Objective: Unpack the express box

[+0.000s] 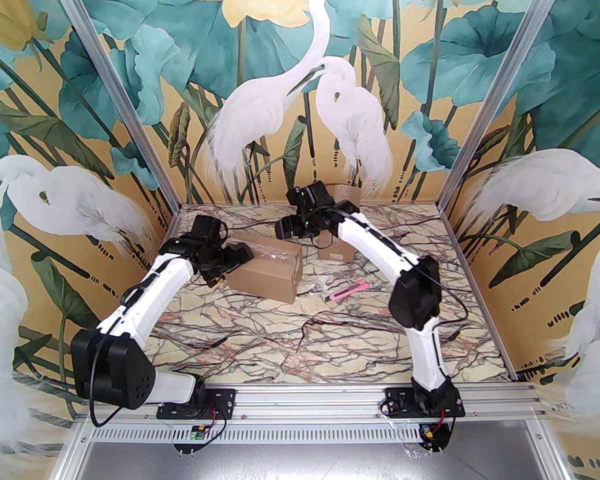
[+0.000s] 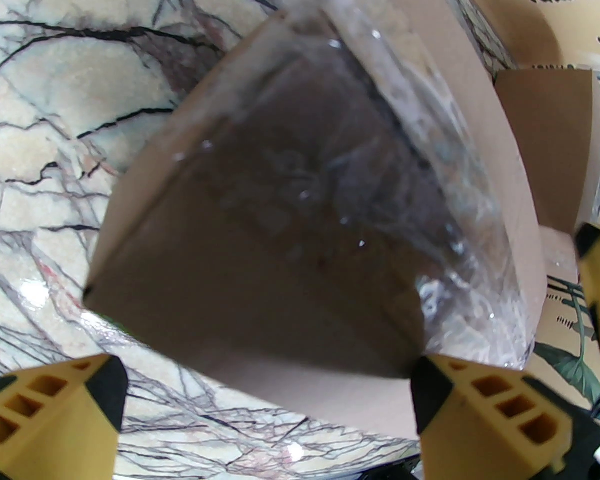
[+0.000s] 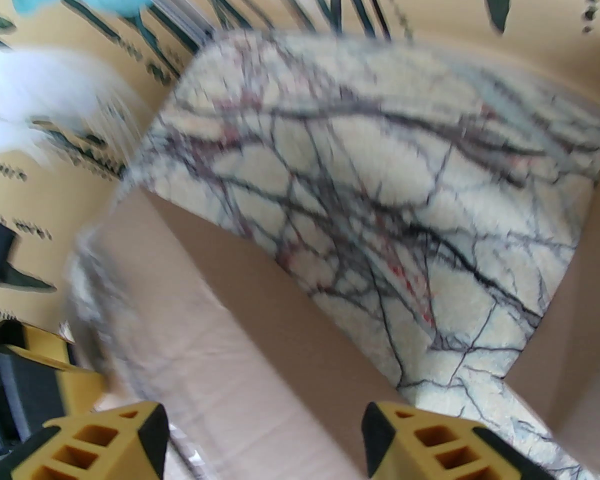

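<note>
**Box taped shut, both arms lining up on it**

The express box (image 1: 265,270) is lying on its side on the marble table (image 1: 280,338), left of centre. Its flaps are looking closed, with a strip of clear tape (image 1: 272,254) running along the top seam. So the task is sitting at its opening step, and nothing is coming out yet.

The left gripper (image 1: 230,265) is sitting at the box's left end. In its wrist view its fingers (image 2: 445,393) are standing wide apart, with a corner of the box (image 2: 280,268) and the crinkled tape (image 2: 430,193) between them. They are holding nothing, though one fingertip is lying just beside the cardboard.

The right gripper (image 1: 285,228) is hovering over the far right end of the box. Its wrist view is blurred, but its fingers (image 3: 385,433) are showing a gap with nothing clamped in it, above the box top (image 3: 220,343).

A pink knife (image 1: 347,292) is lying on the table to the right of the box, apart from both grippers. A second box (image 1: 336,254) is standing behind the right arm.

The next move is probably calling for the left gripper to brace the box. The right one would then be working at the taped seam, by pinching a tape edge or by fetching the knife. The tape is looking thin and slippery, so a firm, low pinch is likely needed.
</note>
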Controlling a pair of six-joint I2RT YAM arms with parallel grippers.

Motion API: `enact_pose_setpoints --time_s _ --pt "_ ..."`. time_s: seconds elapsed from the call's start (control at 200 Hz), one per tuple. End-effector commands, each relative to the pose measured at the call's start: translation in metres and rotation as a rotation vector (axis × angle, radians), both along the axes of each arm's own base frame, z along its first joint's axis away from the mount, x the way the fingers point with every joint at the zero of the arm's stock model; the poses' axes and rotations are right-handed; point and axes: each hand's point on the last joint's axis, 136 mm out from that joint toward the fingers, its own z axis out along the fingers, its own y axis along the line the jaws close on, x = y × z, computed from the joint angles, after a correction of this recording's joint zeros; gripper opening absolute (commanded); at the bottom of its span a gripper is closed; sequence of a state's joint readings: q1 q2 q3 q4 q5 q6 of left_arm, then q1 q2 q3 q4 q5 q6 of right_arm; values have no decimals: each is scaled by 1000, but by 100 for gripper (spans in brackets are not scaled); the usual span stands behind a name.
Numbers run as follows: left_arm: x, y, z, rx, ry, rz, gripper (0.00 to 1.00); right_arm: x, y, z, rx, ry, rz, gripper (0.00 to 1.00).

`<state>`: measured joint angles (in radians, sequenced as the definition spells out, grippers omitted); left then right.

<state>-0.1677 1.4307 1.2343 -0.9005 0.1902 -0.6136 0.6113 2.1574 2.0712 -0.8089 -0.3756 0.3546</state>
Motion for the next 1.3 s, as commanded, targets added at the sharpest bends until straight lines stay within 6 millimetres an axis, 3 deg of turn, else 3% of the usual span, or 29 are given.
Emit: enact_pose_setpoints --time_s 0.0,0.16,0.3,0.465,0.54,0.68,0.935,1.18,1.295 --pt "13 -7 7 -14 -35 -57 99 -26 3 0 -34 44 81 62" --pt "22 -8 10 2 -34 -93 99 -54 6 -1 9 95 93 53" --pt "31 -12 14 6 -37 -123 99 -85 9 5 49 121 75 52" --pt "38 -15 12 18 -12 -171 99 -122 33 -6 60 173 103 52" --pt "39 -14 10 34 16 -188 100 -128 43 -12 56 180 97 53" --pt "36 -4 12 95 34 -187 99 -111 40 -17 41 151 -25 56" --pt "27 20 31 253 13 -193 99 -92 44 1 108 78 -73 59" --pt "19 4 30 245 24 -248 99 -76 57 7 147 77 -47 62" --pt "16 1 26 250 43 -259 99 -67 64 -4 117 102 -44 63"
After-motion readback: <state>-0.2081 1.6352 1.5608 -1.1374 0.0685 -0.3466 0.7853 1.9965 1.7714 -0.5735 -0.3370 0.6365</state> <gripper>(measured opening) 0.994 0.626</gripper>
